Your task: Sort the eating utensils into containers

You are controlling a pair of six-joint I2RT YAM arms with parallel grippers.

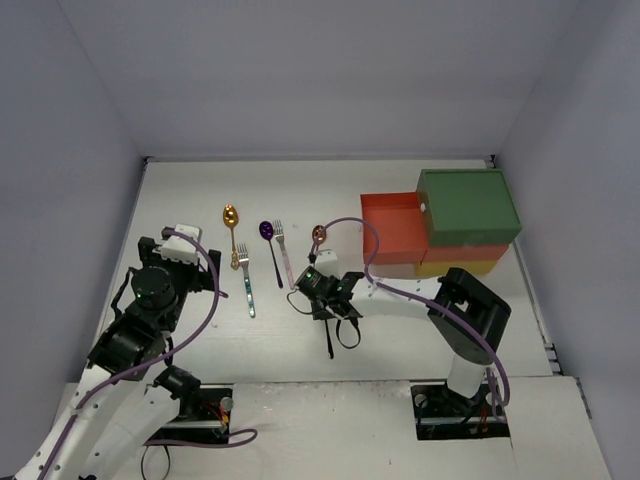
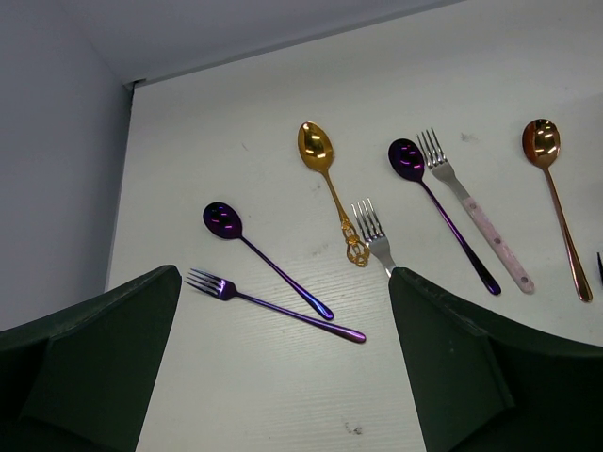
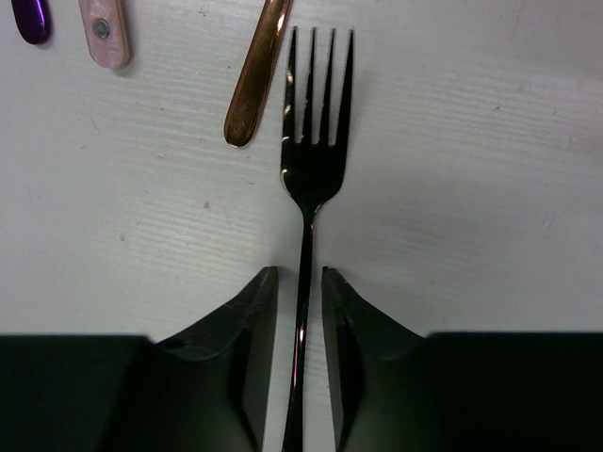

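The black fork lies flat on the white counter, and its tines point away from the right claw. Its thin handle runs between the two dark fingers of this claw, which stand close at either side. We see a narrow strip of counter between one finger and the handle, so the claw is nearly closed around the handle but does not press it yet. Just beside the tines ends the handle of a copper spoon, and a little further lies the end of a pink-handled fork. The containers stand at the far right of the counter, apart from the black fork. Their red-orange drawer sticks out to the left under the green top. The left claw is wide open and holds nothing. It hangs over a purple fork and a purple spoon on the left side of the counter.
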